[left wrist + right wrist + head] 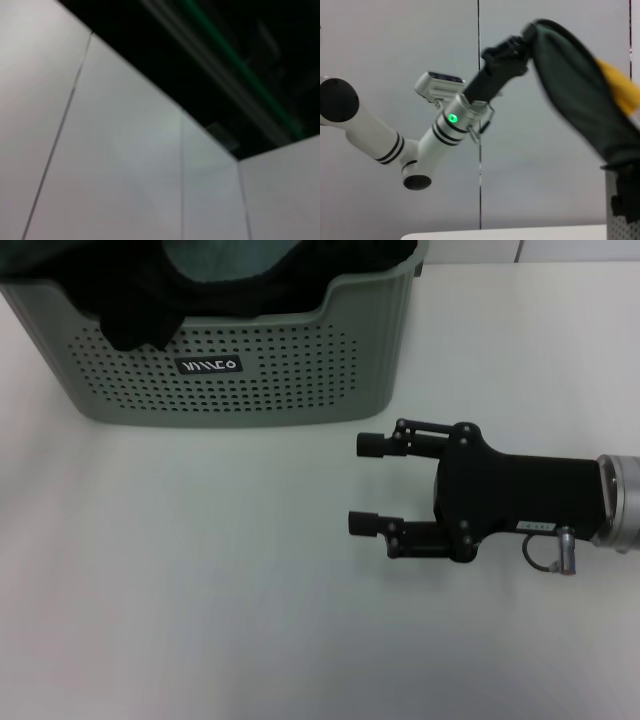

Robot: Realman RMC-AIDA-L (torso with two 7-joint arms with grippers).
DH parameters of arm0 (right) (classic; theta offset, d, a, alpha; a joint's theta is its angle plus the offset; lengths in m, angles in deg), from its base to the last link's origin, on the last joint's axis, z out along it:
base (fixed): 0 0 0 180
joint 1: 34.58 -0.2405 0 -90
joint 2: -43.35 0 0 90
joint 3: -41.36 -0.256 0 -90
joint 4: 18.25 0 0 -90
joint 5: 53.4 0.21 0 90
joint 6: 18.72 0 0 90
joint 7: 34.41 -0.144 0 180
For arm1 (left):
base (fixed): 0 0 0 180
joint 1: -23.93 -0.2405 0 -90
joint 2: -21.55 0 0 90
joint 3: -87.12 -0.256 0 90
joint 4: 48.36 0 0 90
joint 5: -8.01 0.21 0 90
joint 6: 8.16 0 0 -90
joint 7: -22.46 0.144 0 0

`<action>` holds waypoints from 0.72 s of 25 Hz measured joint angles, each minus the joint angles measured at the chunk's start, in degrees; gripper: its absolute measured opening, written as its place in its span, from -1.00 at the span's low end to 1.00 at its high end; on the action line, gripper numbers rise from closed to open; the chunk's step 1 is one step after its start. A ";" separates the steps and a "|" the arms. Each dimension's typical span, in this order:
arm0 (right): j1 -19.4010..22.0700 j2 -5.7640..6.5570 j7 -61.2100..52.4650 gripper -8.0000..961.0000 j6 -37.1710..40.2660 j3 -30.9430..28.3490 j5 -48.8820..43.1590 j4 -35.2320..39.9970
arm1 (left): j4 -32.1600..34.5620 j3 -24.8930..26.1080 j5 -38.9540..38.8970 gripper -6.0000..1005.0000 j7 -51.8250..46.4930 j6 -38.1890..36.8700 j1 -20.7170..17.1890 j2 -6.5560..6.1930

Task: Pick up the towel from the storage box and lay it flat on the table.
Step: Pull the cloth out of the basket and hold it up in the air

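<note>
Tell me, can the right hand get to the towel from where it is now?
Probably yes. The right hand sits open over the table near the front of the basket, with nothing between. The left hand holds the towel up above the basket, so the right hand would need to rise.

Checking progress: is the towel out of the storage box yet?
Partly: left gripper lifts the towel, whose lower end still hangs into the storage box.

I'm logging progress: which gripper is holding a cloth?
The left gripper, raised high, with the towel hanging from it down to the storage box. The right gripper is open and empty over the table.
</note>
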 joint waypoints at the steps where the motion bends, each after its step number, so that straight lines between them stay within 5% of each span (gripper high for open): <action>1: -0.02 0.00 0.44 0.52 0.05 0.00 0.32 -0.05 | 0.99 -1.09 -1.96 -0.97 -1.90 -1.38 -0.58 -0.05; 9: -0.87 0.00 4.59 0.52 3.64 4.17 8.41 -1.51 | 9.45 -16.45 -15.32 -0.97 -8.94 -1.72 -5.17 -0.47; 18: -3.70 0.00 6.94 0.52 9.44 16.37 16.68 -0.49 | 7.94 -19.32 -11.56 -0.97 -8.62 -1.68 -5.20 0.14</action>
